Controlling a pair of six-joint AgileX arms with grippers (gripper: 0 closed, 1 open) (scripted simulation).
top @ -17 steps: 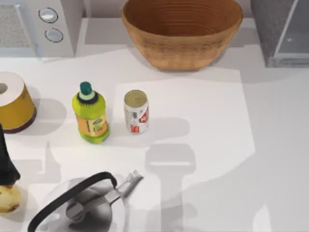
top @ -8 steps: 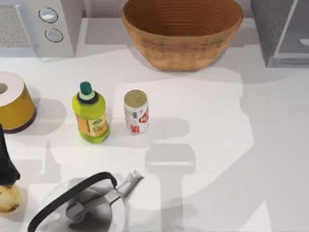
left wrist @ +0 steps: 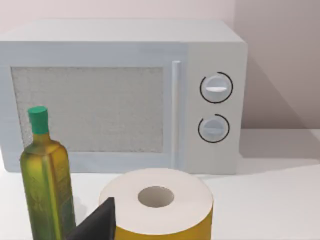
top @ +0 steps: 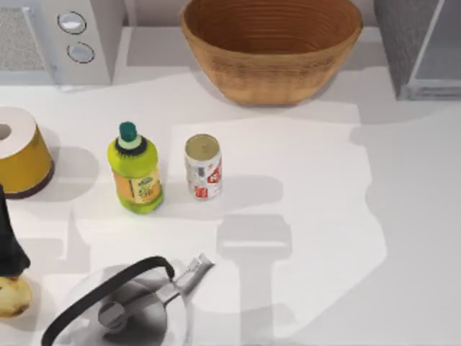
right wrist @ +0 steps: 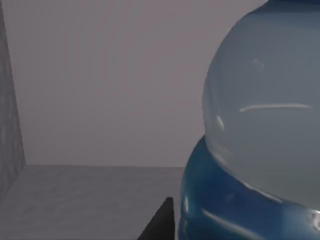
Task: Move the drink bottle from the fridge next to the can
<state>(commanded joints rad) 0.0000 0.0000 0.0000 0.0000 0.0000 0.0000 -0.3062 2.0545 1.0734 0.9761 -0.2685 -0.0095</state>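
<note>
Standing inside the fridge (right wrist: 10, 125), drink bottle (right wrist: 260, 150) touches right pincer, whose grip I cannot tell.

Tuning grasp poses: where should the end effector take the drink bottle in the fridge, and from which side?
Likely the labelled waist of the drink bottle, approached from the fridge's open front. The right wrist view shows it upright, its clear shoulder bulging above the wider blue band, with a dark fingertip already beside that band.
</note>
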